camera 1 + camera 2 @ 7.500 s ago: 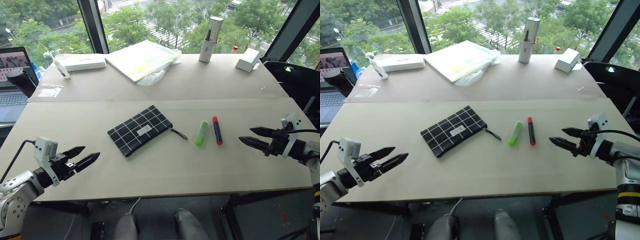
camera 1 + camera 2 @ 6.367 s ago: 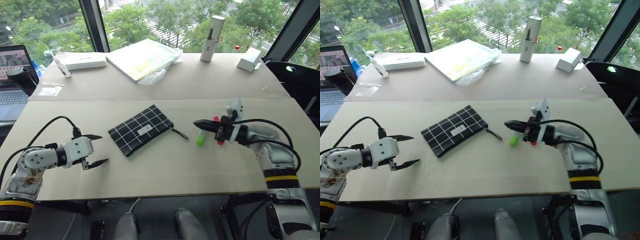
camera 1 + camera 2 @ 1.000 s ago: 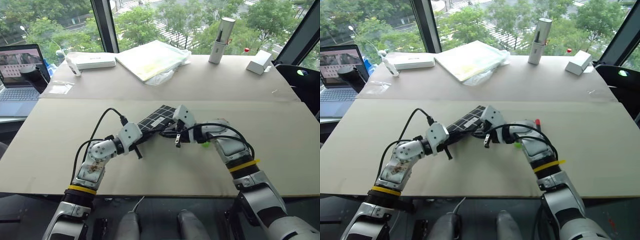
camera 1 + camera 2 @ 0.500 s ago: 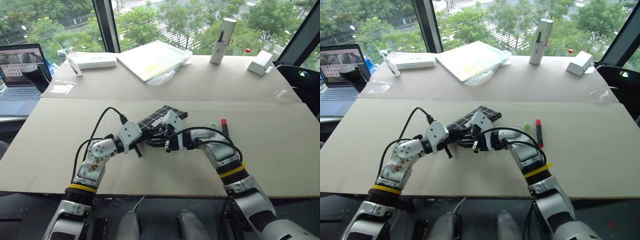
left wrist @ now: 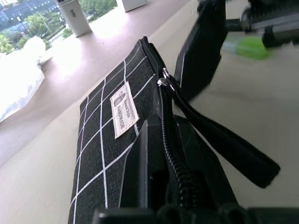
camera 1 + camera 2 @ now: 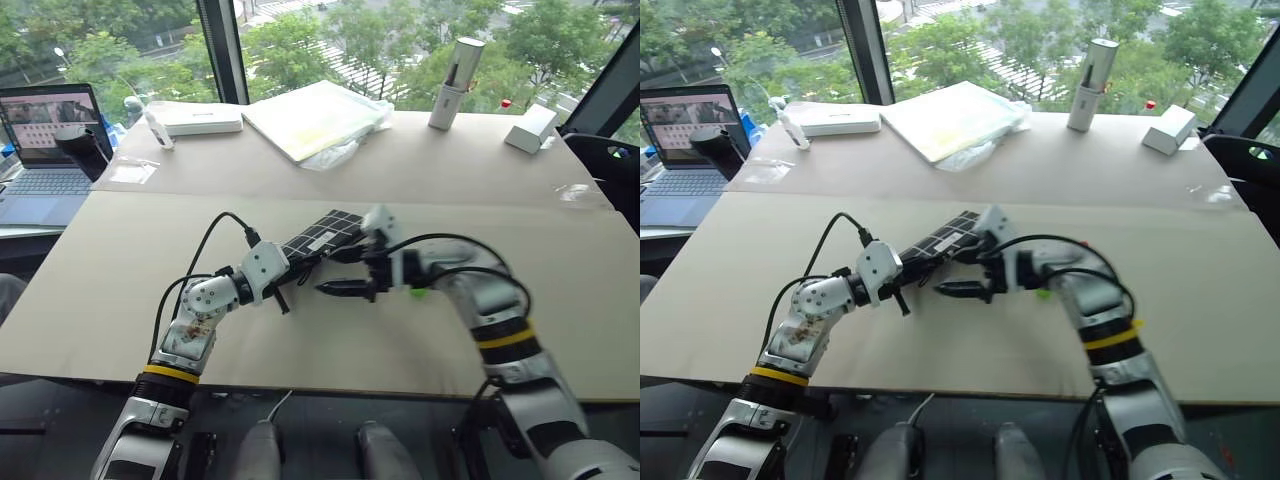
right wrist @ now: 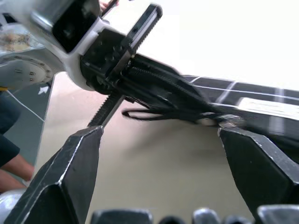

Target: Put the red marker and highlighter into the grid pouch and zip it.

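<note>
The grid pouch [image 6: 326, 232] lies aslant at the table's middle, black with white lines and a white label [image 5: 124, 114]. My left gripper [image 6: 285, 278] is shut on its near zipper edge. The zipper pull [image 5: 163, 83] sits partway along that edge, and its black cord [image 5: 224, 144] trails loose. My right gripper [image 6: 328, 272] hovers just right of the left one, open wide, with nothing between its fingers [image 7: 70, 172]. The lime-green highlighter [image 6: 416, 292] peeks out under my right wrist. My right arm hides the red marker.
Along the back of the table stand a laptop [image 6: 40, 125], a white box [image 6: 195, 118], a yellow folder in plastic [image 6: 315, 115], a silver cylinder [image 6: 450, 70] and a small white box [image 6: 530, 128]. Bare tabletop [image 6: 580, 300] lies right of my right arm.
My right gripper is still open wide and has moved in leftward, to the pouch's zipper end. The left gripper has moved in from the left and closed on the pouch.
</note>
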Controlling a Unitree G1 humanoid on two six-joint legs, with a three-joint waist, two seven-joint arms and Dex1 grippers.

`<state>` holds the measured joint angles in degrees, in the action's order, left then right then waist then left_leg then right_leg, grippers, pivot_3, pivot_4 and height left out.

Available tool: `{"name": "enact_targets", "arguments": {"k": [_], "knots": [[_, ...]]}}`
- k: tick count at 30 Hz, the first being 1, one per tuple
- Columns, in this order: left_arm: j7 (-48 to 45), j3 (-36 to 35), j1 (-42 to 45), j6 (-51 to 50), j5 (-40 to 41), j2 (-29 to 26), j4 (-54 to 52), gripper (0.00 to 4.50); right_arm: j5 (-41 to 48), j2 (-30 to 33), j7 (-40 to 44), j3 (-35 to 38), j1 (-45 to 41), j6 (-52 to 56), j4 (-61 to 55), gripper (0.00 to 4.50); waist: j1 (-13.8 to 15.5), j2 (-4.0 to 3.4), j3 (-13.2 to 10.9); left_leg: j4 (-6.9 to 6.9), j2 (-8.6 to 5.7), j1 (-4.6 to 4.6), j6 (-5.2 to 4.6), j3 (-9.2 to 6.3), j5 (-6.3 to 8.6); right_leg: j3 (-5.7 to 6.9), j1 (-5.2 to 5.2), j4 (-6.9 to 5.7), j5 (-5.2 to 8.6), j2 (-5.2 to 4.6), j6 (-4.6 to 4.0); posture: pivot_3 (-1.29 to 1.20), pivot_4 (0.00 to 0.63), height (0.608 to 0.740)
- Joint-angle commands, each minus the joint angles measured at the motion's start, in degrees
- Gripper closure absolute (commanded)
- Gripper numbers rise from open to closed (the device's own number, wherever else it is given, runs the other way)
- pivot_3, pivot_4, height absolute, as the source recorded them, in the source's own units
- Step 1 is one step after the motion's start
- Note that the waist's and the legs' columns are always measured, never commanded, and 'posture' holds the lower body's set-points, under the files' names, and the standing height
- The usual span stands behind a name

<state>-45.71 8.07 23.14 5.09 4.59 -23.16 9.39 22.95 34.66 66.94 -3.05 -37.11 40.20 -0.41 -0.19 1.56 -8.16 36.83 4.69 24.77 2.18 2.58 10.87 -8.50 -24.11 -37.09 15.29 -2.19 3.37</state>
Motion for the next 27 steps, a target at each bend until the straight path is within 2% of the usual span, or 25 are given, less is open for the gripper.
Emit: {"name": "enact_targets", "arguments": {"k": [1, 4, 6, 10, 17, 27], "knots": [[0.1, -0.3, -0.1, 0.8, 0.5, -0.1, -1.7, 4.5, 1.1, 6.6, -0.7, 7.2, 3.1, -0.8, -2.2, 0.05, 0.0, 0.01, 0.0, -0.01, 0.0, 0.0, 0.0, 0.0, 0.0, -0.01, -0.01, 0.0, 0.0, 0.0, 0.0, 0.0, 0.15, 0.74], [0.0, -0.3, -0.2, 0.8, 0.5, 0.0, -1.9, 4.5, -2.6, 9.0, -8.8, 11.3, 4.1, -3.3, 2.2, 0.05, -0.7, 0.02, 0.0, -0.01, 0.0, -0.05, 0.0, -0.02, 0.0, -0.02, -0.01, -0.02, 0.0, 0.01, -0.01, 0.0, 0.15, 0.74], [-0.1, -0.2, -0.2, 0.9, 0.7, 0.2, -1.8, 4.5, -5.0, 8.7, -16.0, 13.7, 3.3, -3.5, 6.3, 0.05, -0.9, 0.02, 0.0, -0.01, -0.01, -0.07, 0.0, -0.02, 0.0, -0.06, -0.02, -0.03, -0.01, 0.01, -0.01, 0.0, 0.15, 0.74], [-0.8, 0.1, 0.9, 1.5, 0.9, 0.8, -0.5, 4.5, -9.4, 7.5, -26.9, 15.8, 8.5, -4.0, 7.6, 0.05, -0.5, 0.04, 0.0, -0.01, -0.03, -0.06, 0.0, -0.03, 0.0, -0.06, 0.0, -0.01, 0.0, 0.01, -0.01, 0.0, 0.15, 0.74], [-2.1, 0.6, 2.7, 2.5, 0.8, 1.7, 2.0, 4.5, -9.5, 2.2, -34.6, 16.3, 13.9, -2.2, 3.1, 0.05, -0.6, 0.03, 0.0, -0.01, -0.08, -0.05, 0.02, -0.04, -0.02, -0.12, 0.02, -0.03, -0.01, -0.01, 0.01, 0.0, 0.15, 0.74], [-2.1, 0.8, 2.5, 2.8, 0.2, 2.0, 2.2, 4.5, -9.9, 1.3, -36.3, 13.9, 17.1, -1.4, 2.2, 0.05, -0.6, 0.03, 0.0, -0.01, -0.08, -0.05, 0.02, -0.08, -0.02, -0.1, 0.05, -0.01, -0.01, -0.01, 0.02, 0.0, 0.15, 0.74]]}}
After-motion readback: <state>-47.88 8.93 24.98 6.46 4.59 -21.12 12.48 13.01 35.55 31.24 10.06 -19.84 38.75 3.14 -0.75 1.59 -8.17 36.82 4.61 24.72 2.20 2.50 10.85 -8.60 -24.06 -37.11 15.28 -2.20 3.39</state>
